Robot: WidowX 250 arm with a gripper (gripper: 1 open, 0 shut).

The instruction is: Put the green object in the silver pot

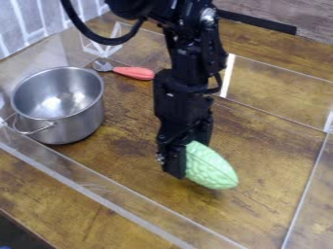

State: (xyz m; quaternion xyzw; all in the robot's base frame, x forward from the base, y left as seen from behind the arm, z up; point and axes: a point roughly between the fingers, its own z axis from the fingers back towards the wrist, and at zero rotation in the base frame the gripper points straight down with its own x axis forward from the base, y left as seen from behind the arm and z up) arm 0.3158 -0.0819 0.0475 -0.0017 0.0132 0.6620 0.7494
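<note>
The counter (pixel 124 185) is the broadest thing in the view, its brown wood surface marked with darker grain and a soft sheen, crossed by long straight pale strips or seams and, beyond the arm, one short whiter strip (pixel 229 76).

The robot arm (pixel 182 49) comes down from the top edge, matte black and knobbly with joints, a thick black cable (pixel 76 29) looping off to one side of it. At its lower end is the tool (pixel 173 160), dark and narrowed around one end of the green object, holding it; the fingertips themselves are largely lost in the dark shape.

Next in size is the silver pot (pixel 58 102), round and straight-walled, its polished steel throwing bright streaks and grey shadows across the inside. It has a rolled rim and a small side handle, and stands upright on the counter near the left edge of the view.

The green object (pixel 209 167) is pale green, a tapered oval with a bumpy skin. It slants out from the tool, outside the pot and well apart from it, on the near side of the arm.

Smallest is a slim utensil with a smooth red handle (pixel 132 73) and a greyish metal head (pixel 103 65), lying behind the pot, between it and the arm.
</note>
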